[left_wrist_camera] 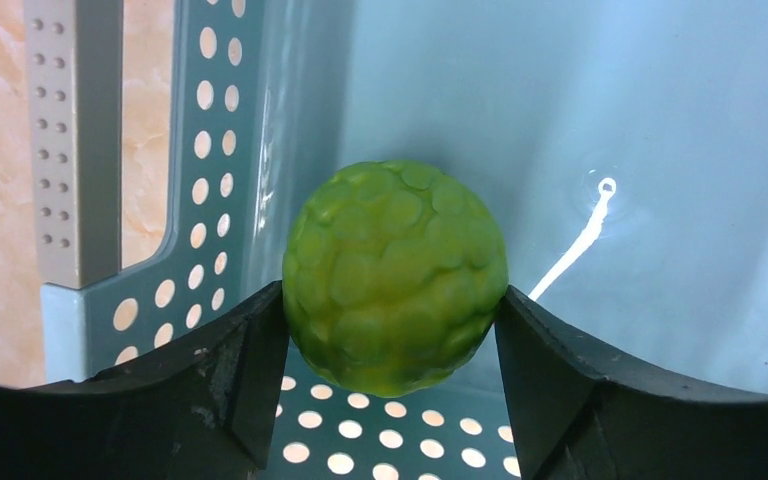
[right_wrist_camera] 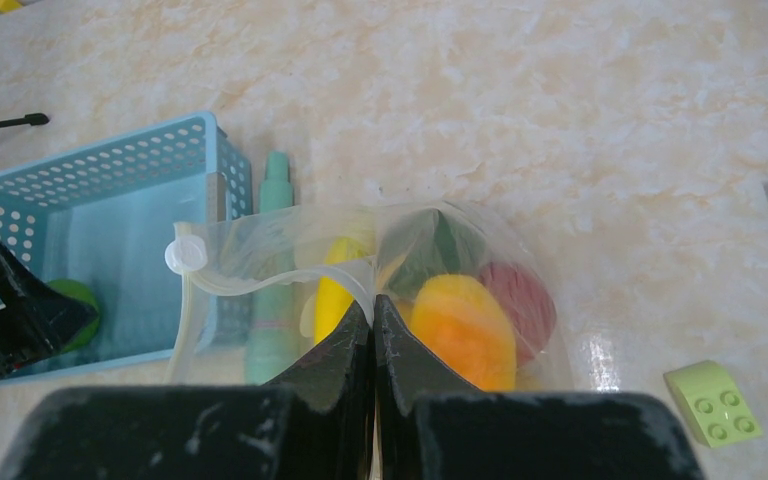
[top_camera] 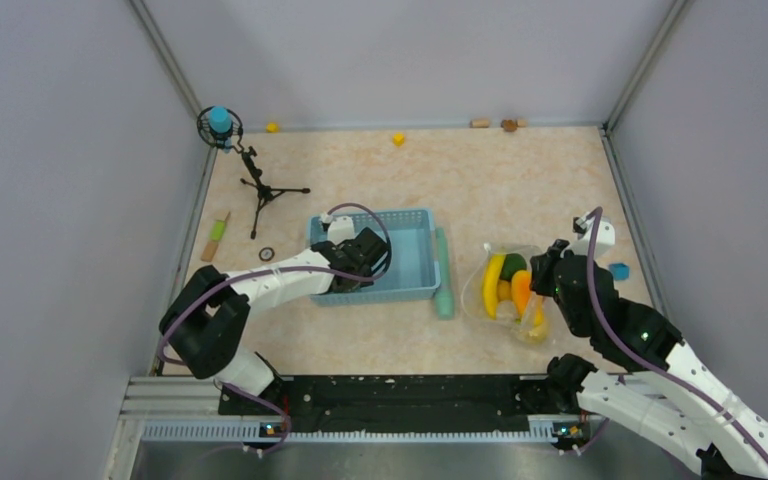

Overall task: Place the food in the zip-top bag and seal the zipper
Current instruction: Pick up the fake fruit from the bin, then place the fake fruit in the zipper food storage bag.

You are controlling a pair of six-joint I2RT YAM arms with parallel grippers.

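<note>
Fingers (left_wrist_camera: 245,370) of the left gripper (left_wrist_camera: 392,305) clamp both sides of a bumpy light-green toy fruit (left_wrist_camera: 395,270) inside the light-blue perforated plastic basket (left_wrist_camera: 210,150). Right gripper (right_wrist_camera: 373,325) fingers are pressed together, pinching the thin zipper strip (right_wrist_camera: 260,282) of the clear soft plastic zip-top bag (right_wrist_camera: 250,240). The bag sits near the basket and holds a yellow toy banana (right_wrist_camera: 332,290), an orange toy fruit (right_wrist_camera: 465,330), a red one (right_wrist_camera: 522,300) and a dark-green one (right_wrist_camera: 440,250).

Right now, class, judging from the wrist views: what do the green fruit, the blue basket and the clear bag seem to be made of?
Green fruit: likely moulded plastic or rubber, glossy bumps. Blue basket: rigid plastic, punched holes, smooth sheen. Clear bag: thin soft plastic film, see-through, wrinkled.
</note>
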